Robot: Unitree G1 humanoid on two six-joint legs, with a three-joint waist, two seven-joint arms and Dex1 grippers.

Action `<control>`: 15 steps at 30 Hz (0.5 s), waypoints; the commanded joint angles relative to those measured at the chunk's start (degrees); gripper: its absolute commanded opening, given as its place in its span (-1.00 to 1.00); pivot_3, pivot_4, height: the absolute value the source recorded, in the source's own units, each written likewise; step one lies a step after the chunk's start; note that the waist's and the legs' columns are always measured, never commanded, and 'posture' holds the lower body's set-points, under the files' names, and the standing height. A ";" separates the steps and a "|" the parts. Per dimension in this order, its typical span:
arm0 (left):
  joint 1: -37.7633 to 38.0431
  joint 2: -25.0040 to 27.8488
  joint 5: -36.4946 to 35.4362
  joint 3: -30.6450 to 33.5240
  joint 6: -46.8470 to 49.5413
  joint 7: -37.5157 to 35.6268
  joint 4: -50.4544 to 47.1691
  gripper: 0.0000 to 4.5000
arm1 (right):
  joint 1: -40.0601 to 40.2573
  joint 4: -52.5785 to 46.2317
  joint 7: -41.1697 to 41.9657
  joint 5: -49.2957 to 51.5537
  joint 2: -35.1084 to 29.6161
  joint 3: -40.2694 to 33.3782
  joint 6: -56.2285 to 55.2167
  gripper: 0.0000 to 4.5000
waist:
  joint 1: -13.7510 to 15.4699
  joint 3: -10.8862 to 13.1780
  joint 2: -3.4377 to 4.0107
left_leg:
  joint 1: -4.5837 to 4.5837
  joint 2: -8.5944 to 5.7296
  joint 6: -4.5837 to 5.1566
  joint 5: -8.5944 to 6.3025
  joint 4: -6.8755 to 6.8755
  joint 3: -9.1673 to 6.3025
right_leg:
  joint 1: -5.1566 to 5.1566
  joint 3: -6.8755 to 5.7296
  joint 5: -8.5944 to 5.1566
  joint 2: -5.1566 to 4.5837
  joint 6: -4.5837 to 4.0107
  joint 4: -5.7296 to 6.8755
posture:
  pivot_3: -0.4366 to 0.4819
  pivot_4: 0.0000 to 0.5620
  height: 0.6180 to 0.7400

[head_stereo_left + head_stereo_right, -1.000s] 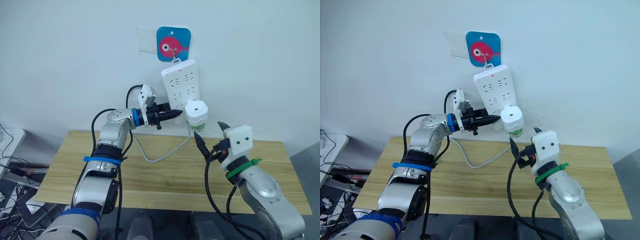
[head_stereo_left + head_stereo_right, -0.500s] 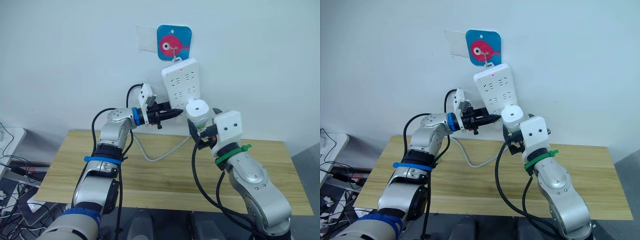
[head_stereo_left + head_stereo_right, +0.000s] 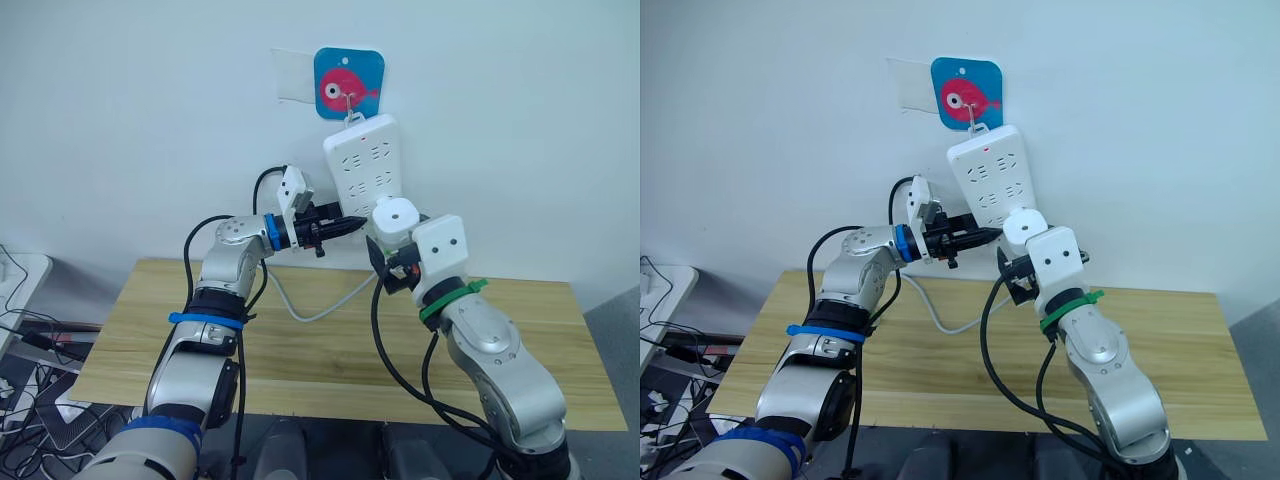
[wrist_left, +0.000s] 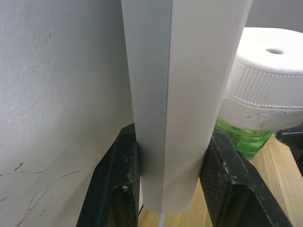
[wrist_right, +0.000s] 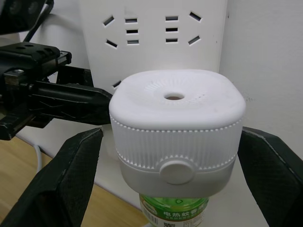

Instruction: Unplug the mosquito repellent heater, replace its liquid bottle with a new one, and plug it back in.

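White plastic heater (image 5: pixel 176 132), light and rigid, sits plugged into the strip (image 3: pixel 364 178); my right gripper (image 5: pixel 170 184) straddles it wide, for its ribbed sides. My left gripper (image 4: pixel 168 189) clamps the strip's edge.

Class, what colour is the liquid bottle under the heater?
Green bottle, seen best in the right wrist view.

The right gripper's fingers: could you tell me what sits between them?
The heater, with a gap on each side, in the right wrist view.
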 commanded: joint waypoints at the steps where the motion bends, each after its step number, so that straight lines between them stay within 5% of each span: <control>1: -0.14 -0.19 0.41 -0.98 -0.17 -0.12 -1.23 -0.42 | -1.51 -0.94 0.00 -0.53 1.06 -0.80 -1.90 1.00 | -0.01 0.04 0.03 | 0.00 0.00 0.00 0.00 0.00 0.00 | 0.00 0.00 0.00 0.00 0.00 0.00 | 0.20 -0.23 1.00; 9: -0.14 -0.22 0.52 -1.04 -0.37 0.05 -1.24 -0.42 | -1.48 -1.14 0.31 -0.83 1.38 -1.09 -2.39 1.00 | -0.02 0.12 0.10 | -0.02 0.00 0.00 0.00 -0.01 -0.04 | 0.00 -0.04 0.00 0.00 0.00 0.00 | 0.20 -0.22 1.00; 15: -0.38 -0.22 0.77 -0.96 -1.14 0.16 -0.50 -0.42 | -1.34 -1.14 0.67 -1.08 0.93 -0.95 -2.74 0.31 | -0.02 0.18 0.12 | -0.03 0.00 0.00 0.00 -0.01 -0.05 | 0.00 -0.05 -0.01 0.00 0.00 -0.01 | 0.20 -0.22 1.00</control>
